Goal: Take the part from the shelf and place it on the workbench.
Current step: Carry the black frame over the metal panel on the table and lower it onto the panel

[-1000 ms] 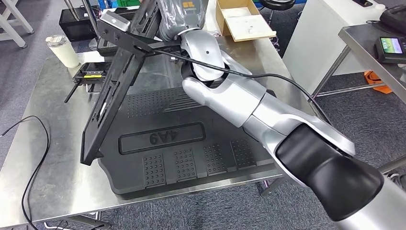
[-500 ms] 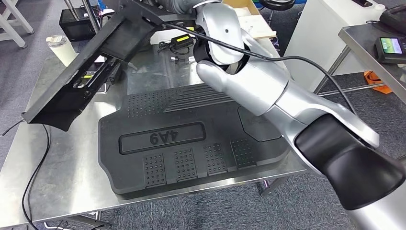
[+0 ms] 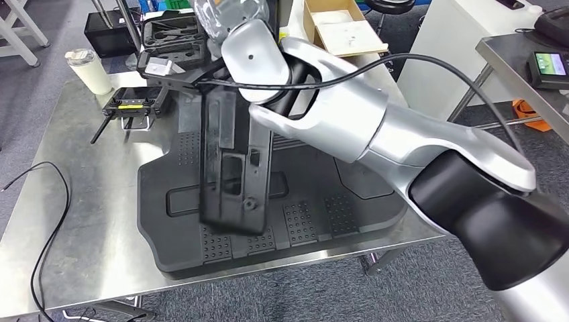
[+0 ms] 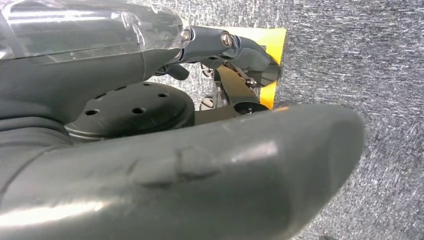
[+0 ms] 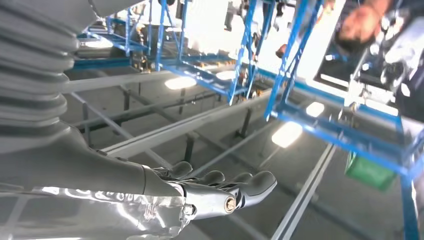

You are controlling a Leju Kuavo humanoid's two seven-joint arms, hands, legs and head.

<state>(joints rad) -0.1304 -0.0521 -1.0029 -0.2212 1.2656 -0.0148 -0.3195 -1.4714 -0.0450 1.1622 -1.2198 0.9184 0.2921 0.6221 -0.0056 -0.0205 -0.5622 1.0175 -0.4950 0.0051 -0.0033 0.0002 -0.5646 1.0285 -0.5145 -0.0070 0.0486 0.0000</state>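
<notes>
A long black plastic part [image 3: 231, 168] hangs almost upright over the black ribbed mat [image 3: 315, 194] on the steel workbench [image 3: 87, 221]. Its lower end is blurred just above the mat. My right arm reaches across the bench, and my right hand [image 3: 231, 17], in a clear plastic cover, holds the part by its upper end; the grip itself is hidden. The right wrist view faces the ceiling, with the hand [image 5: 220, 192] and its fingers lying close together. My left hand [image 4: 225, 45] hangs over grey carpet, fingers loose and holding nothing.
At the back left of the bench stand a white cup [image 3: 87, 70], a black and yellow controller [image 3: 134, 104] and an open black case [image 3: 171, 33]. A cardboard box [image 3: 342, 27] sits behind. A black cable [image 3: 47, 221] trails off the left edge. A second table [image 3: 523, 67] stands to the right.
The part has swung from leaning left and raised over the bench's left side to hanging nearly vertical over the mat's middle. My right arm has turned with it.
</notes>
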